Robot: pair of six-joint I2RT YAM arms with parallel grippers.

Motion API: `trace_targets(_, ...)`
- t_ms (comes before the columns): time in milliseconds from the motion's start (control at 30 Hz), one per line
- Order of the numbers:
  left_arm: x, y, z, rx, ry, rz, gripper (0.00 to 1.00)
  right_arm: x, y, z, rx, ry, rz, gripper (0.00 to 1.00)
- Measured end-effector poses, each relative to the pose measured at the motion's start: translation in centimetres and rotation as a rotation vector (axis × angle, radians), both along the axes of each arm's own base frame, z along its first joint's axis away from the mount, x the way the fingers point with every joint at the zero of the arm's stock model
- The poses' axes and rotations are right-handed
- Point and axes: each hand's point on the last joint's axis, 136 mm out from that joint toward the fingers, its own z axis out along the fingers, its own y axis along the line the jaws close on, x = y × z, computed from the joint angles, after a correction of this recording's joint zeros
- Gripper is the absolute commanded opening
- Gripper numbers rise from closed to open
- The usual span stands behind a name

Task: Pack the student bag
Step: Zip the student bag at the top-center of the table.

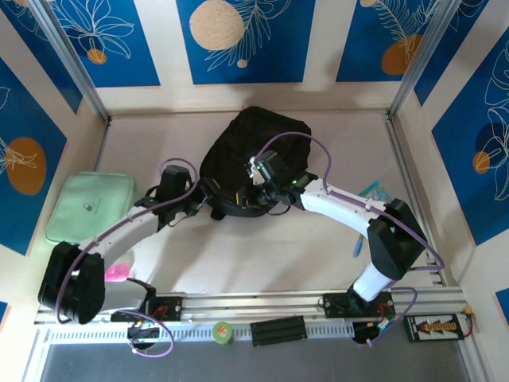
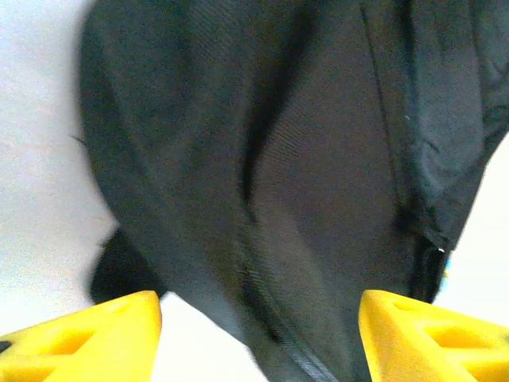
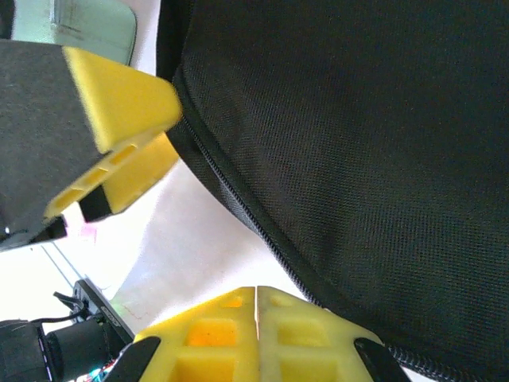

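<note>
Lying in the upper middle of the overhead frame, the student bag (image 1: 254,143) sits on the pale table (image 1: 262,255) as a rumpled black mound, with its rounded end toward the top of the picture. Both arms reach to its lower edge.

The left arm comes up from the lower left corner. The left gripper (image 2: 258,342) is released, and in the left wrist view its two yellow fingertips (image 2: 87,338) sit far apart at the bottom corners of the frame. Black woven fabric hangs between and above them, folded into long creases, with a zipper line running down to the bottom centre. White table shows at the left edge of that frame. Whether the tips touch the fabric cannot be told.

The right arm bends in from the lower right of the overhead frame and ends at the bag's lower middle. The right gripper (image 3: 191,231) is closed. In the right wrist view its two yellow fingers are together at the bottom centre and the left gripper is at the upper left, with bare table and the bag's zippered seam (image 3: 238,199) between the grippers. The left gripper's tip lies just beside the seam, and contact cannot be judged. Nothing is grasped by the left claw.

A mint-green pouch (image 1: 91,207) lies flat at the left of the overhead frame, well apart from the bag, and its corner shows in the upper left of the right wrist view. A small pink object (image 1: 118,273) sits beside the left arm's base. A roll of green tape (image 1: 223,333) rests on the rail at the bottom centre.
</note>
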Motion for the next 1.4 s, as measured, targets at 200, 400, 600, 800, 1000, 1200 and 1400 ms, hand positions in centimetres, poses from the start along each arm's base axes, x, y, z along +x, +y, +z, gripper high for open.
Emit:
trace_targets(200,-0.4,-1.7,-1.6,0.002,0.046,0.030,0.49,-0.3,-0.3,0.2,0.001,-0.003,-0.001,0.00)
trace_targets(400,0.4,-1.6,-2.1,-0.002,0.050,0.081,0.26,-0.5,-0.9,0.4,-0.007,-0.013,-0.008,0.00)
trace_targets(600,0.7,-1.4,-2.3,-0.005,0.053,0.105,0.04,-0.6,-2.1,0.3,-0.043,-0.032,-0.043,0.00)
trace_targets(800,0.6,-1.8,-2.1,-0.017,0.051,0.093,0.00,-0.4,-5.1,0.3,-0.116,-0.093,-0.137,0.00)
trace_targets(1000,0.4,-2.3,-2.1,-0.049,0.049,0.069,0.00,0.8,-8.6,0.2,-0.159,-0.108,-0.249,0.00)
trace_targets(1200,0.4,-2.0,-2.3,-0.051,0.053,0.072,0.00,1.7,-10.6,-0.3,-0.192,-0.088,-0.310,0.00)
trace_targets(1400,0.3,-1.6,-2.5,-0.047,0.053,0.073,0.00,2.1,-12.1,-0.9,-0.242,-0.071,-0.362,0.00)
